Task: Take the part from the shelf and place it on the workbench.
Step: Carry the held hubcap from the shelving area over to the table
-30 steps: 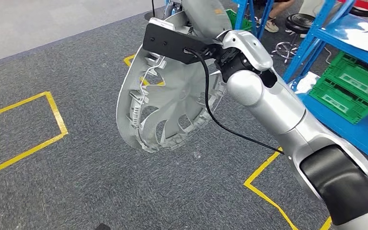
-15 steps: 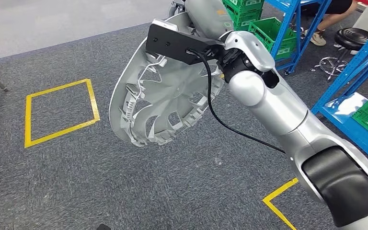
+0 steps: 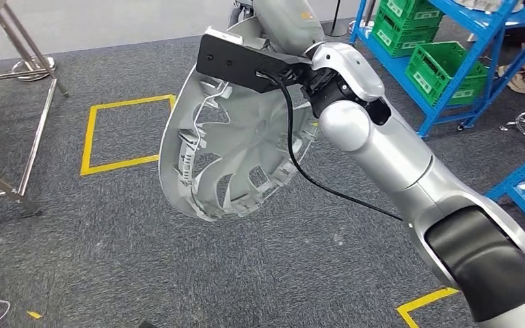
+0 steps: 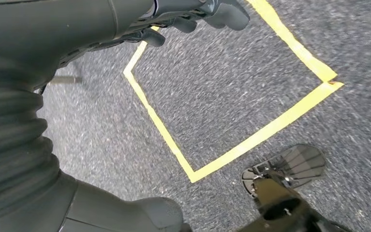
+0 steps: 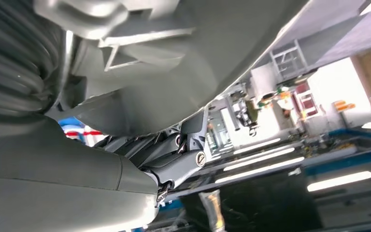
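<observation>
Far left: metal stand legs (image 3: 37, 130) on grey carpet (image 3: 109, 260), beside a yellow tape square (image 3: 89, 147); left hand (image 4: 193, 17) hanging over the floor, fingers extended, nothing held. Centre: silver wheel cover (image 3: 236, 147), the task's part, held tilted above the carpet by the right hand (image 5: 174, 154), fingers closed against its rim. Far right: blue shelf rack (image 3: 444, 75) carrying green crates (image 3: 451, 68), contents not discernible.
</observation>
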Motion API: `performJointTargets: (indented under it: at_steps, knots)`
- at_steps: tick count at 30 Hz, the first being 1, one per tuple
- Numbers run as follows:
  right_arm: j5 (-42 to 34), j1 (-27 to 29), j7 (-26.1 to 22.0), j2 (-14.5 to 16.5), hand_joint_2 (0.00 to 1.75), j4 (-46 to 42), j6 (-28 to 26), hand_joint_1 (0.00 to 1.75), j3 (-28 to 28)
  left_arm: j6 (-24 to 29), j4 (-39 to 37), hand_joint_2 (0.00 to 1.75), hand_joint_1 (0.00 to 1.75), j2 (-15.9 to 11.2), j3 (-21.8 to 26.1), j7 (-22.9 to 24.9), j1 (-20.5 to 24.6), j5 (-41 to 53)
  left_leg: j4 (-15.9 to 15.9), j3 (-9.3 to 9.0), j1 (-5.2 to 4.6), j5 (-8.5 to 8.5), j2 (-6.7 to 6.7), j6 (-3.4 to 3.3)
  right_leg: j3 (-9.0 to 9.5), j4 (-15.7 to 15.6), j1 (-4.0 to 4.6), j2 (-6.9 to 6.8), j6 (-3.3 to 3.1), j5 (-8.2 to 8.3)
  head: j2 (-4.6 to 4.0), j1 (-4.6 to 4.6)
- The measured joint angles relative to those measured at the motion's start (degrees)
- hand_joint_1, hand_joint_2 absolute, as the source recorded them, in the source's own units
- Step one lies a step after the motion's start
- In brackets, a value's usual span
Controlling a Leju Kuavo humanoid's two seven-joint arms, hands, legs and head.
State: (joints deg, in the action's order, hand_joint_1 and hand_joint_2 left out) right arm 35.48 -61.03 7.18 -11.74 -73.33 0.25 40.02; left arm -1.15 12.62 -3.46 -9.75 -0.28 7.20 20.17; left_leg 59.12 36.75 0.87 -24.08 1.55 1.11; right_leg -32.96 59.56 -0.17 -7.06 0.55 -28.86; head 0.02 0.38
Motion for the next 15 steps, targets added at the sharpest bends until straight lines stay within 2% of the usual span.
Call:
performJointTargets:
  at_steps: [1, 3, 4, 5, 6, 7, 8, 10, 11, 12, 14, 15]
  knots:
    - [0.01, -0.01, -0.02, 0.04, 1.75, 0.0, 0.01, 1.75, 0.04, 0.26, 0.0, 1.75, 0.0, -0.03, 0.02, 0.01, -0.04, -0.09, -0.07, 0.0, 0.11, 0.1, -0.72, -0.34, -0.59, 1.53, -0.19, 1.6, 0.27, -1.07, 0.0, 0.05]
    - [0.01, 0.03, -0.03, -0.01, 1.75, 0.03, 0.01, 1.75, 0.04, 1.08, 0.01, 1.75, 0.0, 0.04, 0.07, 0.13, 0.04, -0.36, -0.11, 0.03, 0.22, 0.19, -2.11, -0.83, -3.63, 8.16, -0.38, 5.56, 0.51, -4.46, 0.0, 0.16]
    - [0.01, 0.1, -0.03, -0.06, 1.75, 0.09, 0.01, 1.75, 0.05, 1.45, 0.01, 1.75, 0.0, 0.1, 0.09, 0.22, 0.09, -0.45, -0.11, 0.06, 0.17, 0.2, -2.93, -0.99, -5.7, 12.26, -0.37, 6.51, 0.49, -6.09, 0.0, 0.22]
    - [0.01, 0.2, 0.0, -0.1, 1.75, 0.17, 0.02, 1.75, 0.07, 1.65, 0.01, 1.75, 0.0, 0.19, 0.1, 0.28, 0.11, -0.5, -0.1, 0.08, 0.11, 0.2, -3.79, -1.05, -7.41, 15.38, -0.31, 6.88, 0.41, -7.0, 0.0, 0.24]
    - [0.01, 0.3, 0.01, -0.14, 1.75, 0.24, 0.03, 1.75, 0.09, 1.67, 0.01, 1.75, 0.0, 0.26, 0.11, 0.3, 0.07, -0.48, -0.07, 0.08, 0.04, 0.21, -4.71, -1.07, -8.32, 16.65, -0.25, 7.04, 0.23, -6.83, 0.0, 0.25]
    - [0.02, 0.34, 0.01, -0.15, 1.75, 0.29, 0.04, 1.75, 0.1, 1.6, 0.01, 1.75, 0.0, 0.29, 0.11, 0.29, 0.02, -0.42, -0.04, 0.07, 0.0, 0.24, -5.63, -1.04, -8.14, 15.59, -0.17, 7.23, -0.04, -5.54, -0.01, 0.25]
    - [0.02, 0.3, 0.01, -0.15, 1.75, 0.31, 0.04, 1.75, 0.11, 1.47, 0.01, 1.75, 0.0, 0.31, 0.11, 0.27, -0.01, -0.34, 0.0, 0.05, -0.01, 0.27, -6.54, -0.99, -6.88, 12.4, -0.11, 7.69, -0.38, -3.42, -0.01, 0.26]
    - [0.03, 0.02, -0.02, -0.15, 1.75, 0.31, 0.03, 1.75, 0.11, 1.25, 0.02, 1.75, 0.0, 0.4, 0.11, 0.21, 0.04, -0.19, 0.12, 0.17, 0.03, 0.39, -8.21, -0.71, -3.42, 4.26, -0.08, 10.3, -1.02, 0.53, -0.01, 0.27]
    - [0.03, -0.13, -0.02, -0.14, 1.75, 0.31, 0.03, 1.75, 0.11, 1.18, 0.02, 1.75, 0.0, 0.44, 0.11, 0.17, 0.1, -0.14, 0.13, 0.36, 0.09, 0.5, -8.93, -0.44, -2.27, 1.56, -0.03, 11.25, -1.17, 1.5, 0.0, 0.32]
    - [0.03, -0.23, -0.02, -0.12, 1.75, 0.31, 0.03, 1.75, 0.11, 1.14, 0.02, 1.75, 0.0, 0.43, 0.11, 0.15, 0.11, -0.1, 0.08, 0.6, 0.21, 0.66, -9.64, -0.07, -1.77, 0.28, 0.06, 11.77, -1.25, 1.75, 0.0, 0.37]
    - [0.03, -0.32, 0.0, -0.01, 1.75, 0.31, 0.04, 1.75, 0.12, 1.03, -0.01, 1.75, 0.0, 0.26, 0.11, 0.13, -0.08, -0.09, -0.25, 0.96, 0.39, 1.05, -10.85, 0.73, -1.48, -0.2, 0.13, 10.46, -1.52, 1.89, 0.0, 0.48]
    - [0.04, -0.35, 0.0, 0.18, 1.75, 0.3, 0.05, 1.75, 0.13, 0.97, -0.03, 1.75, 0.0, 0.15, 0.11, 0.13, -0.24, -0.09, -0.09, 1.22, 0.29, 0.96, -10.03, 1.0, -1.24, -0.55, 0.05, 9.68, -1.84, 2.08, -0.01, 0.42]
